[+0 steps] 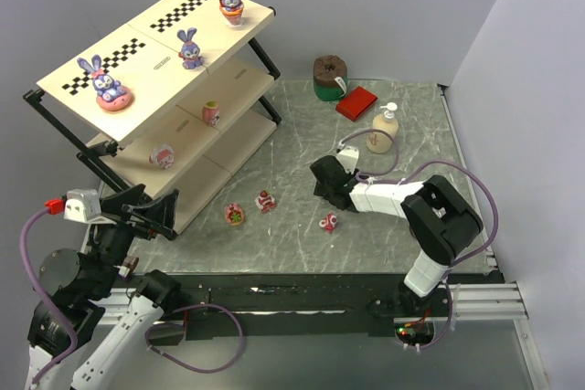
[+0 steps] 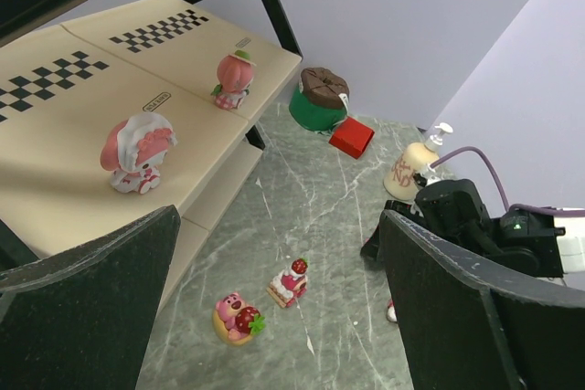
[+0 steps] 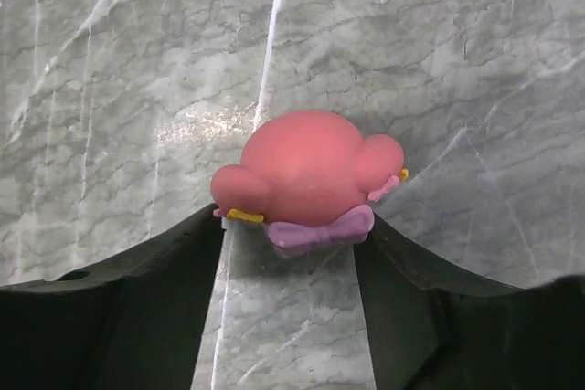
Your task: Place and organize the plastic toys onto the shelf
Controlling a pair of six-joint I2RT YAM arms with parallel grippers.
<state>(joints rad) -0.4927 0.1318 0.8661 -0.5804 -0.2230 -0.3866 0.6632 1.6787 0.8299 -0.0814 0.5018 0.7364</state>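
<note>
Three purple-blue bunnies (image 1: 188, 48) stand on the top board of the shelf (image 1: 151, 79). Two pink toys (image 2: 137, 152) sit on the middle board. A pink bear toy (image 1: 235, 215), a strawberry cake piece (image 1: 266, 200) and a red-and-white piece (image 1: 329, 221) lie on the marble table. My left gripper (image 2: 279, 226) hangs open and empty at the near end of the shelf. My right gripper (image 3: 297, 221) is low over the table, open. A round pink toy with a purple bow (image 3: 306, 175) lies at its fingertips, hidden in the top view.
At the back of the table stand a green can with a brown lid (image 1: 330, 77), a red box (image 1: 356, 102) and a cream pump bottle (image 1: 384, 130). The shelf's black frame legs (image 1: 272, 111) reach the table on the left.
</note>
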